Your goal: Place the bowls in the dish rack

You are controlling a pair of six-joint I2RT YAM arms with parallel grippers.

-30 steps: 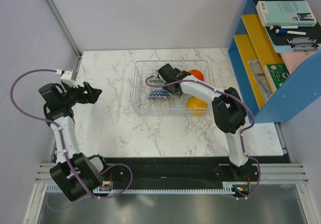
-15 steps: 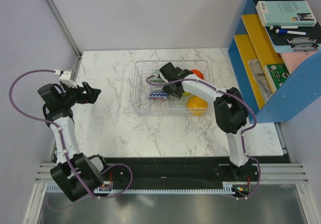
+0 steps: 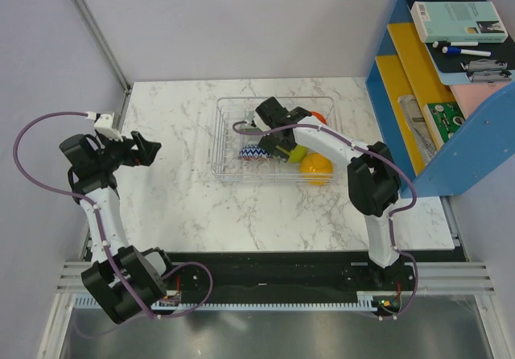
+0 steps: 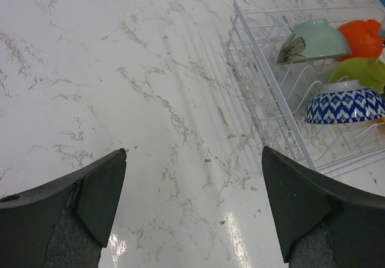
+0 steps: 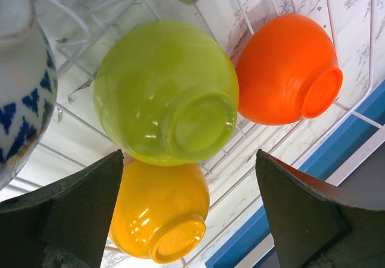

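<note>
All five bowls lie inside the dish rack (image 3: 229,117), which sits toward the far middle of the marble table (image 3: 177,190). The rack is a low-walled, see-through rectangle with thin pale ribs. The lime green bowl (image 5: 162,91) rests tilted in the middle, its foot ring turned up toward the right wrist camera. The red-orange bowl (image 5: 289,70) is just beside it, toward the rack's far right corner, and the orange-yellow bowl (image 5: 159,217) is at the near right edge. Both also show their foot rings. All three are glossy, smooth and plain-coloured.

The zigzag bowl (image 4: 346,103), blue and white outside with a white foot, lies mouth-down against the ribs on the rack's near left. Behind it, the pale grey-green bowl (image 4: 316,39) leans with its mouth to the left, a dark pattern showing inside.

The right gripper (image 5: 189,160) hangs over the rack above the green bowl. Its dark fingers are spread wide on either side and nothing is in its grasp. Its white arm reaches forward and leftward from the base, elbow bent over the rack's right side.

A blue shelf unit (image 3: 434,134) stands close along the table's right edge, holding a book (image 3: 459,19) and pens.

The left gripper (image 4: 194,154) hovers over bare marble, well to the left of the rack. It is spread fully and empty, and the arm is folded upright with a purple cable (image 3: 32,134) looping off it.
</note>
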